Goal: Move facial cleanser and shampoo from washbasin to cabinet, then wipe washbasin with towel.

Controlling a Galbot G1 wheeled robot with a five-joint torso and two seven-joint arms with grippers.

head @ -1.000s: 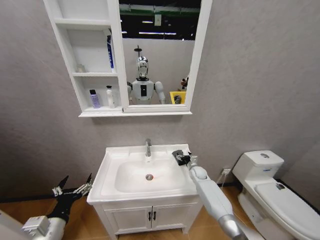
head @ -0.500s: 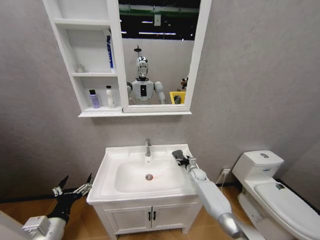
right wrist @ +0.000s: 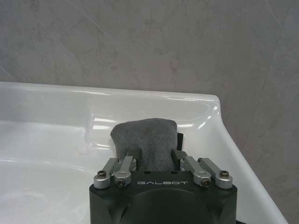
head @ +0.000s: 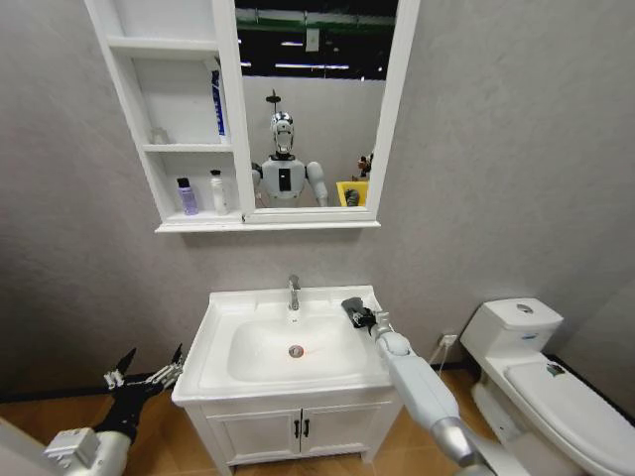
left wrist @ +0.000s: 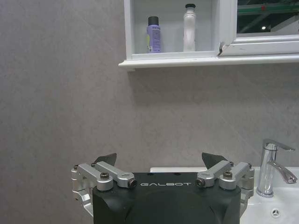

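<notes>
The dark grey towel [head: 354, 308] [right wrist: 149, 140] lies on the back right rim of the white washbasin [head: 223, 327] [right wrist: 56, 91], and my right gripper [head: 362, 317] [right wrist: 155, 156] is closing on it. My left gripper [head: 146, 375] [left wrist: 159, 161] hangs open and empty, low down to the left of the basin. On the lowest shelf of the white cabinet [head: 189, 226] stand a purple bottle [head: 188, 195] [left wrist: 154, 35] and a white bottle [head: 218, 191] [left wrist: 189, 28]. I cannot tell which is the facial cleanser and which the shampoo.
A chrome tap [head: 294, 293] [left wrist: 271, 165] stands at the back of the bowl. A blue tube [head: 217, 102] leans on the middle shelf. A white toilet [head: 536, 367] sits to the right. Below the basin is a two-door cupboard [head: 298, 426].
My right gripper has moved down to the towel on the basin's back right rim and begun to close on it. The left arm has not moved.
</notes>
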